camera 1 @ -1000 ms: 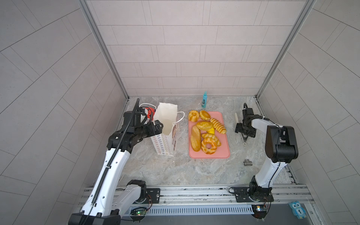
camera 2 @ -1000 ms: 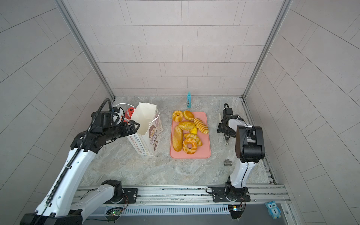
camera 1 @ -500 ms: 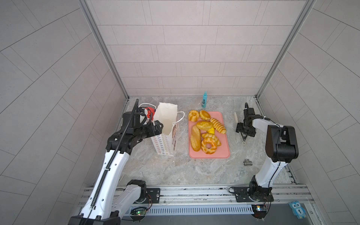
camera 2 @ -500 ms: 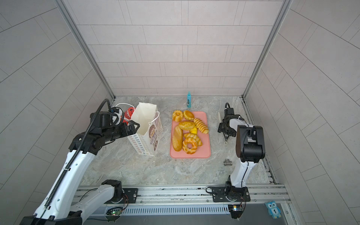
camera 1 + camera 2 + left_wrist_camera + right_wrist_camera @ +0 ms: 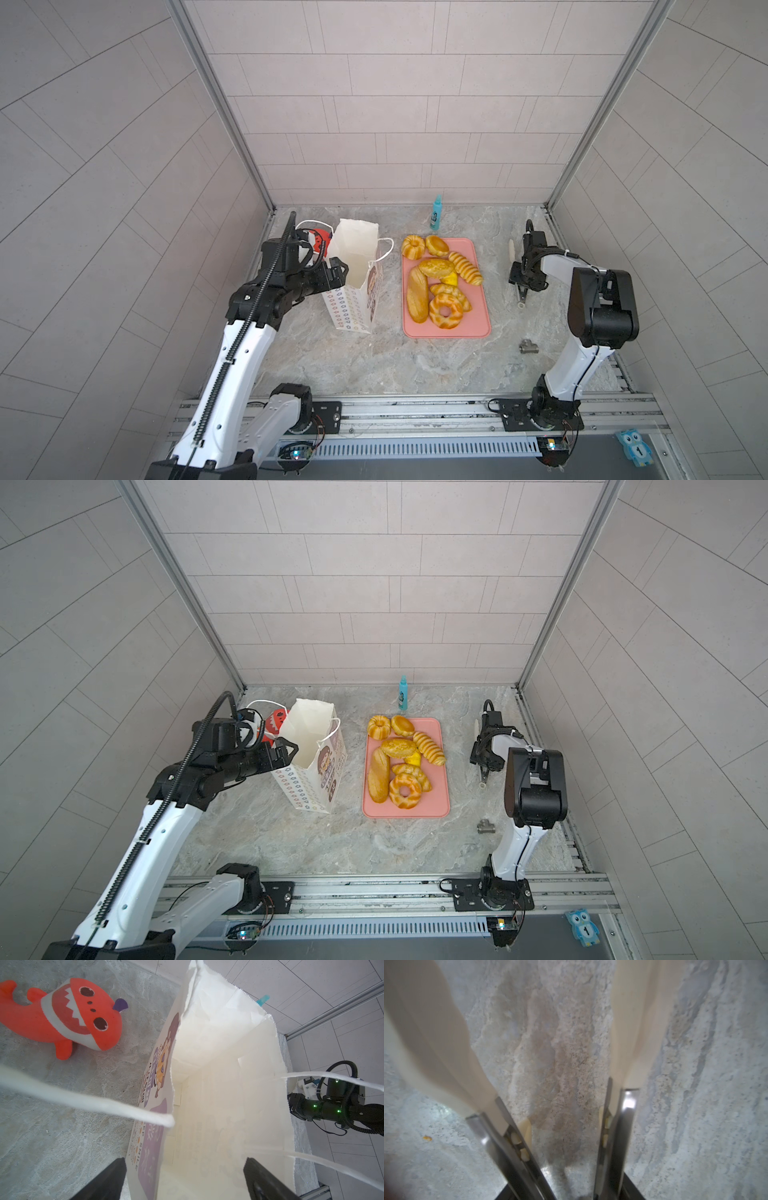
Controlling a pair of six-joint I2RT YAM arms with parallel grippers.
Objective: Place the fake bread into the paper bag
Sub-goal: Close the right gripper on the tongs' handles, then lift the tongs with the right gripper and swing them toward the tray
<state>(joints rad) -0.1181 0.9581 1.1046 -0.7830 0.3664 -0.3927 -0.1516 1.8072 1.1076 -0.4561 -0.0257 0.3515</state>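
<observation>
The fake bread (image 5: 436, 268) lies on the tray (image 5: 473, 328), between paper bag (image 5: 353, 253) and right gripper (image 5: 522, 286), nearer the right; the right gripper holds the tongs (image 5: 520, 298); left gripper (image 5: 335, 272) spread wide, empty

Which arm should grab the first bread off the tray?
Right. The right gripper holds the tongs beside the tray of bread; the left gripper, jaws open, is at the rim of the bag.

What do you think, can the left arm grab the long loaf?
Probably not directly: the left gripper sits open at the paper bag's rim, and the bag stands between it and the long loaf on the pink tray.
</observation>
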